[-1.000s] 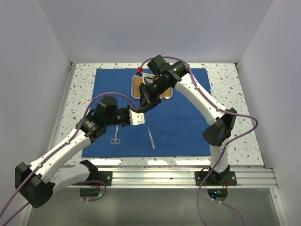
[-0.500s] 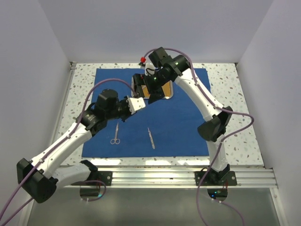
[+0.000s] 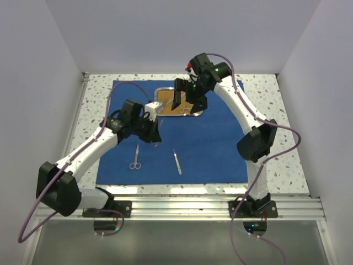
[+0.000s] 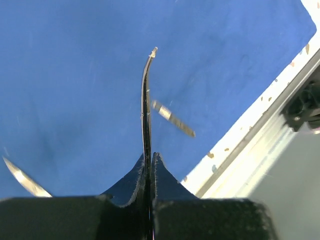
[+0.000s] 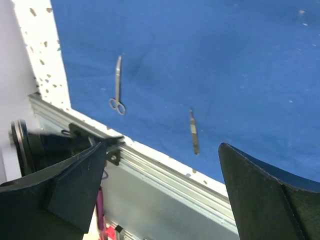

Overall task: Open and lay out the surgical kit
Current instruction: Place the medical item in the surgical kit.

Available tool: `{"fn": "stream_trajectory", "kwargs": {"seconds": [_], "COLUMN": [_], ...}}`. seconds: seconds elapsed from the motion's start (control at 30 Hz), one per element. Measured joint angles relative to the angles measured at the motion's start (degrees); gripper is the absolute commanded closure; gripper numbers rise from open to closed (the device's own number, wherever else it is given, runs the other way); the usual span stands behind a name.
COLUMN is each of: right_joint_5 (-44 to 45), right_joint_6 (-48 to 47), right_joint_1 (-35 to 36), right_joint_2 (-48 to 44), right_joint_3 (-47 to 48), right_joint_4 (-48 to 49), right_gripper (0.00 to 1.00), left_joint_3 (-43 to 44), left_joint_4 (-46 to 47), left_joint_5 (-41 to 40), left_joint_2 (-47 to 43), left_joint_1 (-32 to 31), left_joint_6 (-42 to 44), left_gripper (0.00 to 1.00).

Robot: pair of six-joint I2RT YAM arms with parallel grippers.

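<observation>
In the top view the blue cloth (image 3: 215,149) is lying spread flat on the table, with the tray (image 3: 163,104) sitting near its far edge and the scissors (image 3: 135,157) and scalpel (image 3: 177,162) lying apart from each other nearer the front. The left pincer (image 3: 154,136) is hovering over the cloth between the tray and the scissors, and the right pincer (image 3: 185,100) is hanging over the tray; this view is not showing either grip clearly. In the left wrist view the fingers are pressing together on the base of a slim curved tool (image 4: 146,110), which is sticking straight out from the tips above the cloth, with the scalpel (image 4: 172,118) lying beyond it. That tool is looking light, stiff and slippery, so a hold near its middle would probably be steadier than this end pinch, which is risking a swivel. In the right wrist view the fingers are standing wide apart and gripping nothing, looking down on the scissors (image 5: 117,87) and scalpel (image 5: 193,132), both well below and clear of them.
</observation>
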Motion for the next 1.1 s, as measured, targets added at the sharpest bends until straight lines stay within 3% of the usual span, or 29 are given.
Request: {"fn": "stream_trajectory", "kwargs": {"seconds": [0.2, 0.53, 0.73, 0.87, 1.1], "right_joint_5": [1.1, 1.2, 1.2, 1.2, 2.0], "right_joint_6": [-0.8, -2.2, -3.0, -3.8, -6.2], "right_joint_1": [-0.4, -0.1, -0.1, -0.1, -0.3], "right_joint_2": [-3.7, -10.0, -11.8, -11.8, -11.8], "right_joint_3": [-6.3, -14.1, -17.6, -17.7, -17.2], "right_joint_4": [0.3, 1.4, 1.5, 1.4, 0.0], "right_gripper": [0.02, 0.02, 0.01, 0.02, 0.02], "left_joint_3": [-5.9, -15.5, -15.7, -15.7, -15.6], "left_joint_4": [-5.6, -10.9, -11.5, -11.0, -10.4], "left_joint_5": [3.1, -3.0, -8.7, -11.3, -14.3], "left_joint_2": [-1.1, -6.8, -6.5, -5.5, -2.3], "left_joint_1": [7.1, 7.5, 7.5, 7.5, 7.5], "left_joint_6": [-6.5, -12.1, -13.2, -14.0, -15.3], "left_gripper": [1.00, 1.00, 0.74, 0.50, 0.47]}}
